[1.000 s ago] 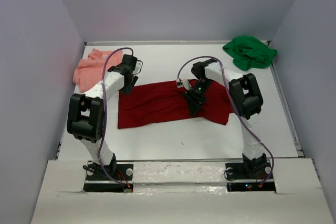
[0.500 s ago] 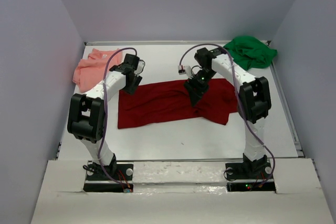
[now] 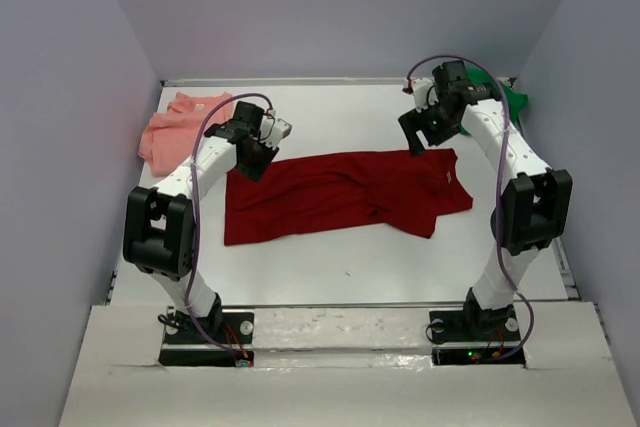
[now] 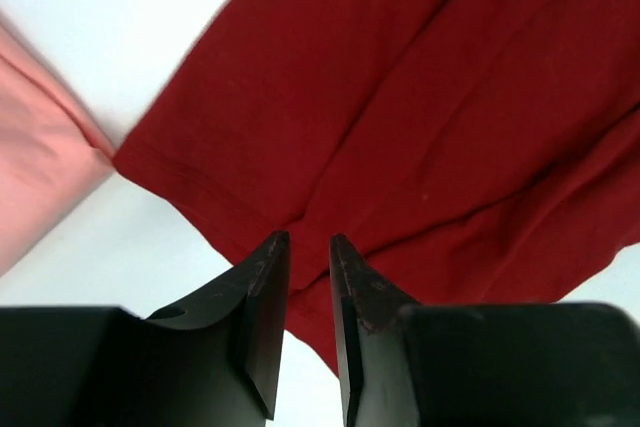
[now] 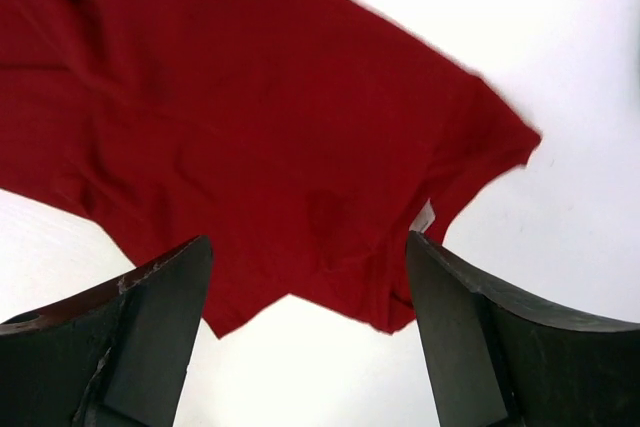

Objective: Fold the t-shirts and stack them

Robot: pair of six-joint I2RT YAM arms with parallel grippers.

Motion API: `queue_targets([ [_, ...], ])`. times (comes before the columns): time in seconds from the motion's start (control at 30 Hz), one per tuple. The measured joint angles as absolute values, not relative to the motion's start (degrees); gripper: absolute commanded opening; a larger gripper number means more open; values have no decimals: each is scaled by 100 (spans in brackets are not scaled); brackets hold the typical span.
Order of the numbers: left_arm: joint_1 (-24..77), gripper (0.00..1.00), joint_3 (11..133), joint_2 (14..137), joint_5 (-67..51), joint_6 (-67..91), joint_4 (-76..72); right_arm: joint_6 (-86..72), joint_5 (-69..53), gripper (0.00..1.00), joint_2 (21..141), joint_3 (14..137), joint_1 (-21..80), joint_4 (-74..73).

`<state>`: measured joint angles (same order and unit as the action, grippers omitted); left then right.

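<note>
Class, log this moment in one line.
left gripper: narrow gap, over dark red shirt; right gripper: open, empty; pink shirt, green shirt: far corners

bright, even light pours from overhead onto the white table (image 3: 330,247), which nearly blows out in both wrist views. shadows are soft and faint. the top view is crisp; up close the fingers (image 4: 262,317) sit dark, slightly soft-edged.

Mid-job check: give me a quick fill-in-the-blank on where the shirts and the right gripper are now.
The salmon pink shirt sits in the far ___ corner.
The green shirt shows in the far ___ corner.
The right gripper is ___, holding nothing.
The dark red shirt lies ___ the other two.
Missing: left; right; open; between.
</note>
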<state>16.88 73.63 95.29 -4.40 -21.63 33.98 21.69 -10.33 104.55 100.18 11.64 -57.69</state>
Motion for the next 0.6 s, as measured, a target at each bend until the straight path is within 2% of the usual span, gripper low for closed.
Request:
queue_targets([
  [0.23, 1678, 38, 6608, 9504, -266, -2554, 3380, 1949, -799, 84, 10014, 8927, 893, -5601],
  [0.6, 1579, 37, 5979, 9212, 231, -3035, 3070, 1691, -794, 85, 8958, 8189, 502, -5336],
])
